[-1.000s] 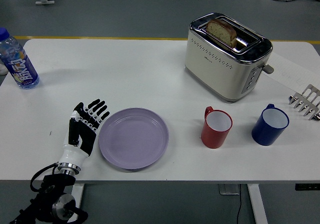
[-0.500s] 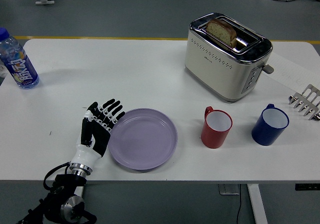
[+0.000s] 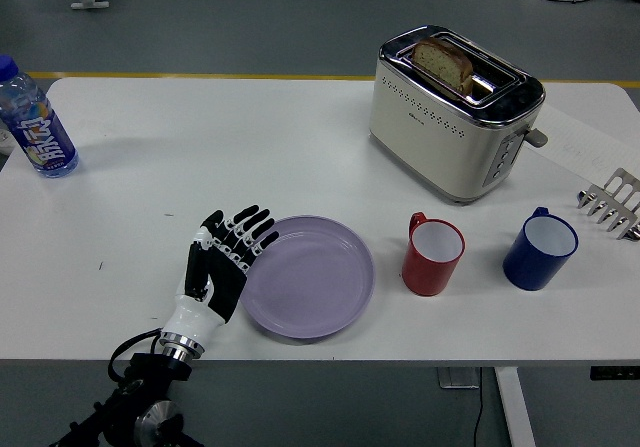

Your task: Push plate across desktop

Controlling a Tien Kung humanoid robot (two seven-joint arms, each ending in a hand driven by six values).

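Note:
A lilac plate [image 3: 310, 277] lies flat near the table's front edge, a little left of centre. My left hand [image 3: 228, 257] rests against the plate's left rim, fingers straight and spread, holding nothing. The black and white hand rises from the lower left, its wrist over the table's near edge. A small gap separates the plate's right rim from a red mug [image 3: 433, 255]. My right hand is out of the picture.
A blue mug [image 3: 540, 249] stands right of the red one. A cream toaster [image 3: 455, 110] with bread in it sits at the back right. A water bottle [image 3: 36, 119] stands far left, and a metal rack [image 3: 615, 203] pokes in at the right edge.
My left hand has slid rightward along the table, and the plate has moved right with it, closing most of the gap to the red mug.

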